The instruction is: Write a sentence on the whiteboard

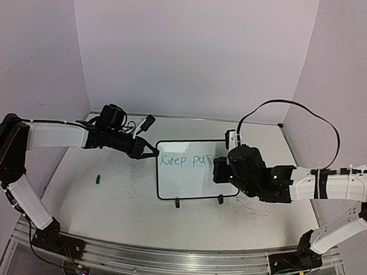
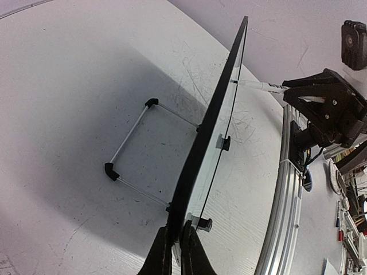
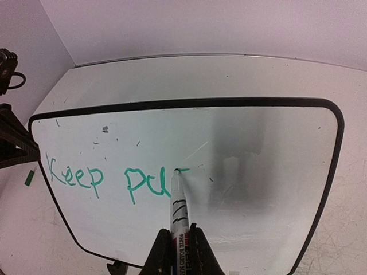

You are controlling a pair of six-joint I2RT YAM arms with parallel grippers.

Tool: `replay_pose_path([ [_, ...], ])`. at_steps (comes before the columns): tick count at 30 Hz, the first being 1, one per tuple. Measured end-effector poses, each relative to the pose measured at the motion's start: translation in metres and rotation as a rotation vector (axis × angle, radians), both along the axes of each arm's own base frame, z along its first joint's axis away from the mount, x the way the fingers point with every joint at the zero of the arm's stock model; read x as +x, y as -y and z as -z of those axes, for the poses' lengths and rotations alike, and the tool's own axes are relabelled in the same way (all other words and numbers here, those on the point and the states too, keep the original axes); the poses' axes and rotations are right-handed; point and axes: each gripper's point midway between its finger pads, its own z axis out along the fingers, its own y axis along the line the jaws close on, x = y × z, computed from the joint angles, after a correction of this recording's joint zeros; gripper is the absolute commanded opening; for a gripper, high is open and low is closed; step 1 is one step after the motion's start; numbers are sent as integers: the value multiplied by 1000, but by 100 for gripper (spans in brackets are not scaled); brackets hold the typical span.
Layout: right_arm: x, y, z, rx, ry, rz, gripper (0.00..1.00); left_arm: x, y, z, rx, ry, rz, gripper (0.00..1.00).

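Observation:
The whiteboard (image 1: pixel 190 181) stands upright on its wire stand in the middle of the table. Green marker words (image 1: pixel 182 160) on it read "Keep pu", followed by a fresh short stroke (image 3: pixel 103 179). My left gripper (image 1: pixel 153 153) is shut on the board's left rim; in the left wrist view its jaws (image 2: pixel 176 229) pinch the black edge (image 2: pixel 212 114). My right gripper (image 3: pixel 179 232) is shut on a white marker (image 3: pixel 179 200). The marker's tip touches the board (image 3: pixel 258 172) just right of the last letter. From the left wrist view the marker (image 2: pixel 259 86) meets the board's face.
A small green cap (image 1: pixel 98 179) lies on the table left of the board. The stand's wire legs with black feet (image 2: pixel 129 140) reach out behind the board. Faint grey scribbles (image 1: pixel 250 209) mark the tabletop. A metal rail (image 1: pixel 177 260) runs along the near edge.

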Motion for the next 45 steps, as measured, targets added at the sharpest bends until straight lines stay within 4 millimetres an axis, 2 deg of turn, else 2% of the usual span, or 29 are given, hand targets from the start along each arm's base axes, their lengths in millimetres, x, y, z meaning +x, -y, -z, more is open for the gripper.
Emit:
replay_pose_path([
  [17,-4,-2,6,27,-41,-5,0,0,0,0,0,0,0,0],
  [34,-10,15,15,16,-72,44,0,0,0,0,0,0,0,0],
  [45,-12,13,18,11,-80,38,0,0,0,0,0,0,0,0],
])
